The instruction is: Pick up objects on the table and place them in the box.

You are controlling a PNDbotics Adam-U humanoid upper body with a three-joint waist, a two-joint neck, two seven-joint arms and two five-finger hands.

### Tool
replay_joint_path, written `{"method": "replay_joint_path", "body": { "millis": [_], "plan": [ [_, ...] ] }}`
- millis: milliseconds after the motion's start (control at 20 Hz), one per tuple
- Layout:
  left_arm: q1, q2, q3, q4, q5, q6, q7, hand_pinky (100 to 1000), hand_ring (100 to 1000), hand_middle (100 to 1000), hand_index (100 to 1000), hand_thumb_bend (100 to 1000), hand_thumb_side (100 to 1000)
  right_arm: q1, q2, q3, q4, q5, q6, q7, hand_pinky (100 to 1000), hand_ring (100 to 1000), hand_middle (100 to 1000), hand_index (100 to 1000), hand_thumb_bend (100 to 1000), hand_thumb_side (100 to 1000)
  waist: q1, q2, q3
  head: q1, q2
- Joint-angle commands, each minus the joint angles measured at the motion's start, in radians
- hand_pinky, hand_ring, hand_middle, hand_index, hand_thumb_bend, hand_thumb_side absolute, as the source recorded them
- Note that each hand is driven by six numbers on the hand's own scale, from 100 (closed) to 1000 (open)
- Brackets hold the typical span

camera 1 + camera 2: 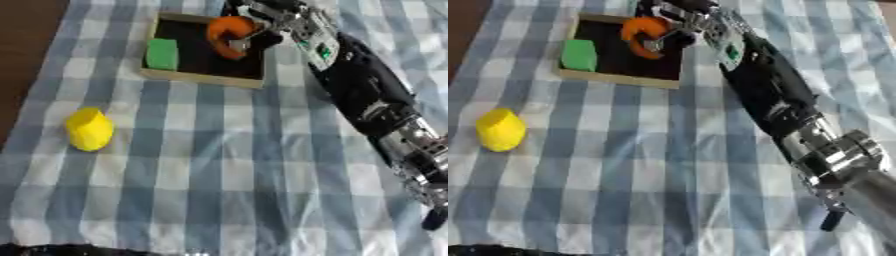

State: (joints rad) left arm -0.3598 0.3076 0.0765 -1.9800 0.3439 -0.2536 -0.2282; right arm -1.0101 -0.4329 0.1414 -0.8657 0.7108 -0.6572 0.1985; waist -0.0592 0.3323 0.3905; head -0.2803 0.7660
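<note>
A shallow box with a black floor and pale wooden walls sits at the top centre of the checked cloth. A green block lies in its left half. My right hand reaches over the box's right half from the upper right, its fingers curled round an orange object held just above the black floor. A yellow object lies on the cloth at the left, well apart from the box. My left hand shows in neither view.
The blue and white checked cloth covers the table; a brown strip of bare table shows along the left edge. My right forearm crosses the right side of the cloth. Something dark shows at the bottom edge.
</note>
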Motion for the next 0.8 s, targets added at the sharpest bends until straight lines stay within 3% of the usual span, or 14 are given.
{"method": "replay_joint_path", "body": {
  "millis": [50, 200, 300, 550, 800],
  "plan": [
    [-0.009, 0.010, 0.001, -0.020, 0.009, 0.003, -0.007, 749, 841, 682, 829, 100, 590, -0.017, -0.017, -0.010, -0.008, 0.024, 0.001, -0.004, 945, 1000, 545, 887, 100, 205, -0.009, -0.006, -0.001, -0.003, 0.003],
    [-0.008, 0.009, 0.002, -0.020, 0.009, 0.004, -0.008, 750, 842, 683, 829, 100, 590, -0.016, -0.026, -0.005, -0.019, 0.060, 0.013, 0.023, 982, 1000, 721, 968, 100, 206, -0.007, -0.007, -0.006, 0.005, 0.004],
    [-0.008, 0.009, 0.002, -0.020, 0.009, 0.005, -0.009, 750, 842, 683, 829, 100, 591, -0.017, -0.034, -0.005, -0.036, 0.084, 0.023, 0.048, 1000, 1000, 774, 986, 100, 207, -0.005, -0.009, -0.010, 0.009, 0.004],
    [-0.005, 0.007, 0.001, -0.020, 0.010, 0.007, -0.010, 750, 843, 684, 829, 100, 591, -0.020, -0.054, -0.020, -0.088, 0.097, 0.066, 0.073, 1000, 1000, 769, 999, 100, 225, -0.002, -0.017, -0.023, 0.015, 0.004],
    [0.001, 0.012, 0.004, -0.020, 0.007, 0.007, -0.006, 751, 843, 684, 829, 100, 591, -0.018, -0.106, -0.025, -0.181, -0.008, 0.082, 0.082, 1000, 1000, 759, 998, 100, 252, 0.001, -0.029, -0.043, 0.032, 0.004]
  ]
}}
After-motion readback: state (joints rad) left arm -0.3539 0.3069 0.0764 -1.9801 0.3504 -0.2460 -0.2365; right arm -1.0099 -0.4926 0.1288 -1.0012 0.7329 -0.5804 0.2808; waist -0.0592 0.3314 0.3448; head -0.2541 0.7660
